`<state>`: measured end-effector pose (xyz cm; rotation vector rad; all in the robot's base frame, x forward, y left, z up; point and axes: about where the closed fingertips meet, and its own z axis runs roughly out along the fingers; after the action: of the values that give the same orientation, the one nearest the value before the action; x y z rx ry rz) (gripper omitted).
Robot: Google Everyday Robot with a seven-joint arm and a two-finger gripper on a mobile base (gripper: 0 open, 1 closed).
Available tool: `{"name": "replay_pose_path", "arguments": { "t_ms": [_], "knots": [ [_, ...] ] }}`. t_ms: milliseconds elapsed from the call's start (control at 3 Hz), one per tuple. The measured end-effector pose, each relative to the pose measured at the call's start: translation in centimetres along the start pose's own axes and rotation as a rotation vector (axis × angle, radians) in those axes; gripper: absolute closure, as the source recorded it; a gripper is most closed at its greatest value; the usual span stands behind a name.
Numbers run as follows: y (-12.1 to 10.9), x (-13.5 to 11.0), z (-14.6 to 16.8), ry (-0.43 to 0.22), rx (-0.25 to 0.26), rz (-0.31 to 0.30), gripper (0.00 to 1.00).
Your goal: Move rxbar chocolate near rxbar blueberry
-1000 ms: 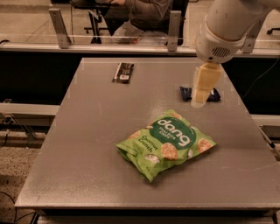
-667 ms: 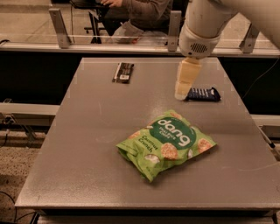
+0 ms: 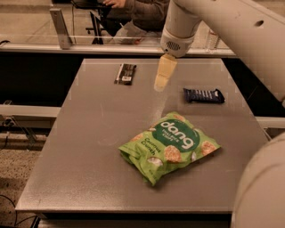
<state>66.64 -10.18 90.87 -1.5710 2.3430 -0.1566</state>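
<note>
The rxbar chocolate (image 3: 125, 73), a small dark bar with a white patch, lies flat at the far left part of the grey table (image 3: 89, 151). The rxbar blueberry (image 3: 204, 95), a dark navy bar, lies at the right side of the table. My gripper (image 3: 161, 79) hangs on the white arm above the table's far middle, between the two bars. It is right of the chocolate bar and left of the blueberry bar, touching neither. It holds nothing.
A green "dang" chip bag (image 3: 170, 145) lies in the middle of the table, nearer than both bars. A rail and glass barrier (image 3: 62, 31) run along the far edge, with a seated person (image 3: 142, 13) behind. My arm's white body (image 3: 262, 187) fills the lower right.
My gripper has moved left, from above the blueberry bar toward the table's far middle and closer to the chocolate bar. The blueberry bar is now uncovered. The bars and bag have not moved.
</note>
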Motion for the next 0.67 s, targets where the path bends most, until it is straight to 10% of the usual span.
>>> {"name": "replay_pose_path", "arguments": {
  "t_ms": [667],
  "knots": [
    [-1.6, -4.8, 3.4, -0.012, 0.026, 0.231, 0.00]
  ]
}}
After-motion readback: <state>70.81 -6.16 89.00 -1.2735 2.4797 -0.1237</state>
